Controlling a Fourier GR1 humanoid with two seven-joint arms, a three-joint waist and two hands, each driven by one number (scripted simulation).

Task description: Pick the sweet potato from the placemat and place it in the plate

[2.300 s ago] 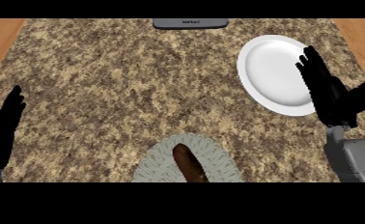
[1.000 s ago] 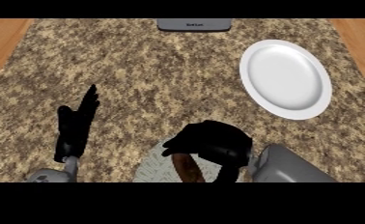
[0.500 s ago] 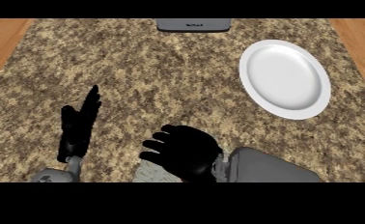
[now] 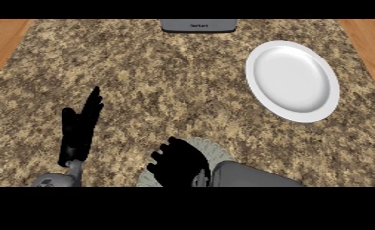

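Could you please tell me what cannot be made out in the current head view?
In the head view:
1. Sweet potato: not visible. The right hand covers the placemat where it would lie, so whether it is held cannot be told.
2. Placemat: mostly hidden by the right hand and forearm, and cut off by the lower edge.
3. Grey object at the far side: cut off by the upper edge; its label is too small to read.
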